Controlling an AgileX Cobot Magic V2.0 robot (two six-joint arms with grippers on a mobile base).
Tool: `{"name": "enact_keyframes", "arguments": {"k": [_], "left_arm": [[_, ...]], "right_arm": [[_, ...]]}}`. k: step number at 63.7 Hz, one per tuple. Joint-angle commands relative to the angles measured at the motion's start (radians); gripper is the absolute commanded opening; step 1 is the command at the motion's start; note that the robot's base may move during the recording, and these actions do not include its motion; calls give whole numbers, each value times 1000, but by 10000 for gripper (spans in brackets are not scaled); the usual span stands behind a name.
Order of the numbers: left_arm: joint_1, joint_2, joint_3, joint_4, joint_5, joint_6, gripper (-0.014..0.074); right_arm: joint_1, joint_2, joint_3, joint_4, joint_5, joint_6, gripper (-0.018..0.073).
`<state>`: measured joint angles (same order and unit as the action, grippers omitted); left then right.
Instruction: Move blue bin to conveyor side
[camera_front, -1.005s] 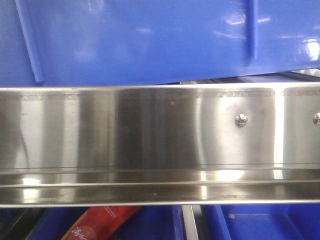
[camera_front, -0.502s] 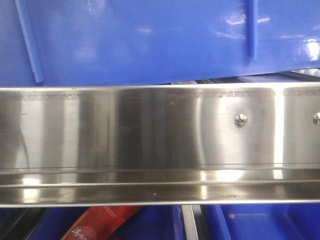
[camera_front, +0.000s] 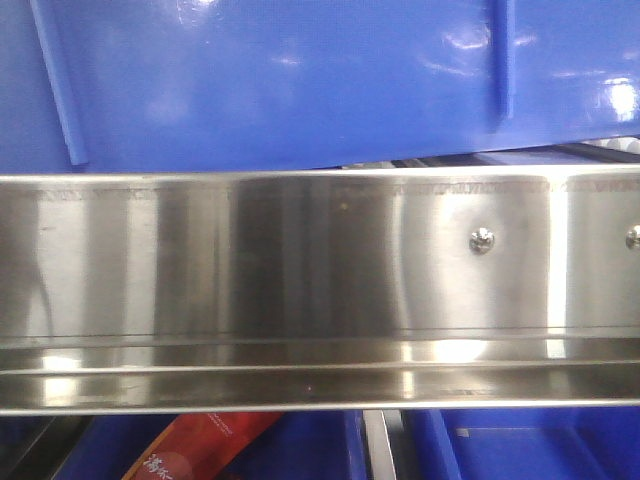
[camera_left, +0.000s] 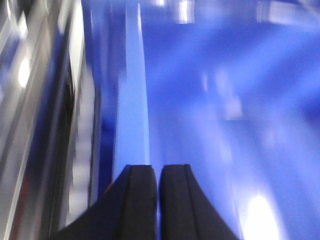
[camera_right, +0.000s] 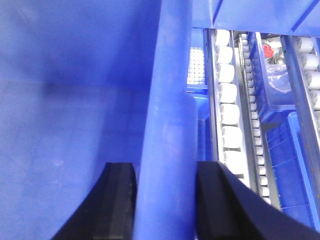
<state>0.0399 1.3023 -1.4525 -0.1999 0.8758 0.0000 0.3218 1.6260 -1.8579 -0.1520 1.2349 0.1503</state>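
While the right hand (camera_right: 165, 170) pinches the rim of the blue bin (camera_right: 75, 100), rim running toward 12 o'clock, the left hand (camera_left: 158, 170) sits pressed together, bin wall at 12 o'clock.

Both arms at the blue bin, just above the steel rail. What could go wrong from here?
The left gripper shows blurred, jaws almost together; its hold on the blue bin may be thin and slip.
In the front view the bin's lower edge sits just above the steel rail and could catch it.
Only the right gripper clearly straddles the rim, so the bin might tilt.
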Motion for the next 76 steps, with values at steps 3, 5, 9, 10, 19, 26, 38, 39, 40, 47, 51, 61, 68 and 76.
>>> {"name": "enact_keyframes", "arguments": {"k": [3, 5, 9, 10, 19, 26, 38, 39, 40, 47, 51, 61, 68, 76], "left_arm": [[-5, 54, -65, -7, -4, 0, 144], [-5, 74, -84, -4, 4, 0, 185], [-5, 103, -114, -4, 21, 0, 259], [-5, 113, -121, -4, 27, 0, 274], [-5, 175, -182, 0, 92, 0, 353], [-5, 218, -218, 35, 124, 0, 353], [-5, 265, -225, 23, 177, 0, 349], [-5, 267, -225, 23, 182, 0, 349], [-5, 268, -225, 23, 184, 0, 349], [-5, 288, -225, 23, 210, 0, 349], [-5, 301, -225, 23, 213, 0, 349], [-5, 313, -225, 23, 213, 0, 349], [-5, 313, -225, 23, 207, 0, 349], [-5, 327, -225, 25, 211, 0, 349]], "right_arm": [[-3, -6, 0, -9, -14, -9, -78], [-3, -6, 0, -9, -14, -9, -78], [-3, -6, 0, -9, -14, -9, -78], [-3, -6, 0, -9, -14, -9, -78], [-3, -6, 0, -9, -14, -9, -78], [-3, -6, 0, -9, -14, -9, -78], [-3, -6, 0, -9, -14, -9, -78], [-3, -6, 0, -9, -14, -9, -78], [-3, -6, 0, -9, -14, -9, -78], [-3, -6, 0, -9, -14, -9, -78], [-3, -6, 0, -9, -14, -9, -78], [-3, -6, 0, -9, -14, -9, -78], [-3, -6, 0, -9, -14, -9, -78], [-3, -6, 0, -9, -14, -9, -78]]}}
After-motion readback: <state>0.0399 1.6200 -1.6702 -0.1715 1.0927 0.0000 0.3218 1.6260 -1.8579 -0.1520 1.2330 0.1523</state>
